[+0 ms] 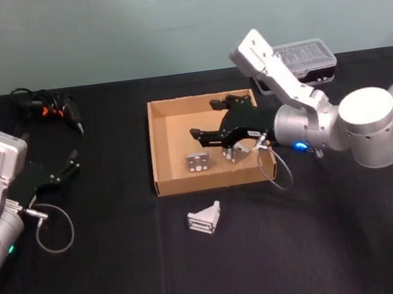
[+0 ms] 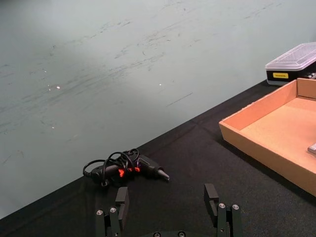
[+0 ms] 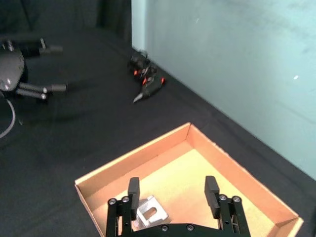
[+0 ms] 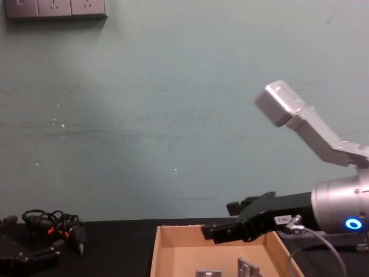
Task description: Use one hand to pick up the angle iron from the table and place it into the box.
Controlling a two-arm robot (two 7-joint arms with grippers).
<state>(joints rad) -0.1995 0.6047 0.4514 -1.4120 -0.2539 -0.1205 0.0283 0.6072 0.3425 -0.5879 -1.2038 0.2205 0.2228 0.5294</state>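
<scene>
One angle iron lies on the table just before the box in the head view, two more inside; right gripper hovers over the box, fingers spread. Left wrist view: left gripper, fingers apart too.

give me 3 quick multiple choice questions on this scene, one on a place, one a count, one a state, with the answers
1. Where is the angle iron that lies outside the box?
A) on the table, on the robot's side of the box
B) balanced on the box's rim
C) stacked on another angle iron

2. How many angle irons show in the head view?
A) one
B) three
C) five

3. How is the right end effector?
A) shut on an angle iron
B) lying flat on the table
C) open, over the box

Answers:
1 A: it sits just before the box's near wall.
2 B: two in the box, one outside.
3 C: its fingers are spread above the box floor.
</scene>
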